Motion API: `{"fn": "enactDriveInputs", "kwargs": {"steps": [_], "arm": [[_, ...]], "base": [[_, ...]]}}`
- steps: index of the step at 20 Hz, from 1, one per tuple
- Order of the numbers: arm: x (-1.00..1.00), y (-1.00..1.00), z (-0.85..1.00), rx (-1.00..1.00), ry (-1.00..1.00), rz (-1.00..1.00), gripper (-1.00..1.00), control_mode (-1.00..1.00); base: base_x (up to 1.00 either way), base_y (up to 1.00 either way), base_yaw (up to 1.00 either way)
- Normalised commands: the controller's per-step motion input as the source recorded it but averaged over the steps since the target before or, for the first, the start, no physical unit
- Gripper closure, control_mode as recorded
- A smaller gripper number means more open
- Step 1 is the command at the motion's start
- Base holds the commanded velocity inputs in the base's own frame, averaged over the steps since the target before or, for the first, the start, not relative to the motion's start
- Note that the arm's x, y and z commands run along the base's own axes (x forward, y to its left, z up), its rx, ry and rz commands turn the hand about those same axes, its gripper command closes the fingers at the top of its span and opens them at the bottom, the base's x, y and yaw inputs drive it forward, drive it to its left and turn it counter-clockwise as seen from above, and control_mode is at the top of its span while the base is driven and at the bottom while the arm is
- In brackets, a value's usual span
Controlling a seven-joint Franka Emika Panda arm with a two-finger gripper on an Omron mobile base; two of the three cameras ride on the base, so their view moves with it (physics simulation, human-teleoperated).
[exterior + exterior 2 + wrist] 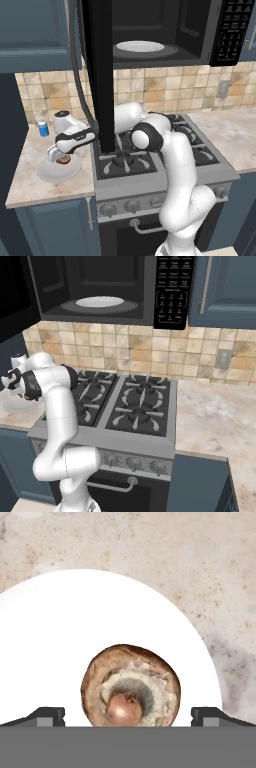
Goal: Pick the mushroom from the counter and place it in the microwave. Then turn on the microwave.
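The mushroom (131,684), brown with a pale tan centre, lies cap-down on a white plate (75,622) on the counter (200,562). My gripper (127,716) hangs straight over it, open, with one fingertip (47,716) on each side and a gap to the mushroom. From the left base view the gripper (61,156) is low over the mushroom (63,160) and the plate (52,174), left of the stove. The microwave (165,30) hangs above with its door (100,75) swung wide open and a white plate (140,46) inside; its keypad (235,25) is on the right.
A small blue bottle (43,127) stands by the tiled wall behind the plate. The open door hangs down right beside my forearm. The black gas stove (145,160) lies to the right of the plate. More counter (215,406) extends right of the stove.
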Motion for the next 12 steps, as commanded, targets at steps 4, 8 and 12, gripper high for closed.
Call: {"fn": "enactDriveInputs", "kwargs": {"steps": [4, 8, 12], "arm": [[0.03, 0.07, -0.06, 0.0, 0.0, 0.0, -1.0, -1.0], [0.02, 0.03, -0.08, 0.0, 0.0, 0.0, -1.0, -1.0], [0.05, 0.01, -0.08, 0.0, 0.0, 0.0, -1.0, -1.0]], "base": [[0.0, 0.0, 0.0], [0.0, 0.0, 0.0], [0.0, 0.0, 0.0]]}}
